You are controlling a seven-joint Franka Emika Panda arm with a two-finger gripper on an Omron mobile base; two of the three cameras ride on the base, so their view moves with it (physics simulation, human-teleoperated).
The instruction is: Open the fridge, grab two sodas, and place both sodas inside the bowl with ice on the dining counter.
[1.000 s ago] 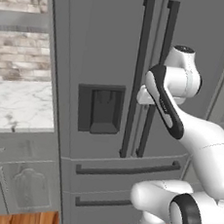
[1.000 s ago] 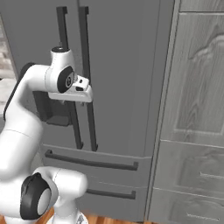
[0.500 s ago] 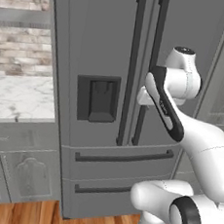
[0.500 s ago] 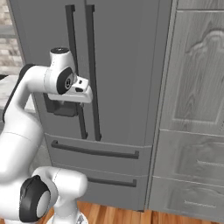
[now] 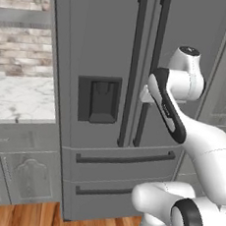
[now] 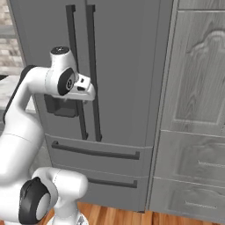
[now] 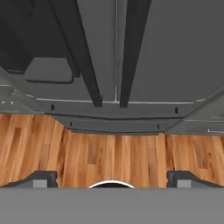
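Note:
The fridge (image 5: 107, 45) stands right in front of me with both grey doors shut, so the sodas are hidden. Its two dark vertical handles (image 5: 134, 68) run side by side at the door seam, and the dispenser recess (image 5: 99, 99) is in the left door. My gripper (image 5: 145, 94) hangs close in front of the right handle (image 6: 93, 70), pointing downward. In the hand view my gripper (image 7: 112, 180) is open, its fingertips (image 7: 41, 178) far apart with nothing between them, above the wooden floor (image 7: 109, 153). The bowl and the dining counter are out of view.
Two drawer fronts with horizontal bars (image 5: 125, 158) lie below the fridge doors. A marble-topped counter (image 5: 18, 97) with grey cabinets and a brick wall sits to the left. Tall grey cabinets (image 6: 195, 88) flank the fridge on the right.
The whole picture has shifted a little as the base moved back from the fridge. The hand stays before the right handle, its jaws still wide.

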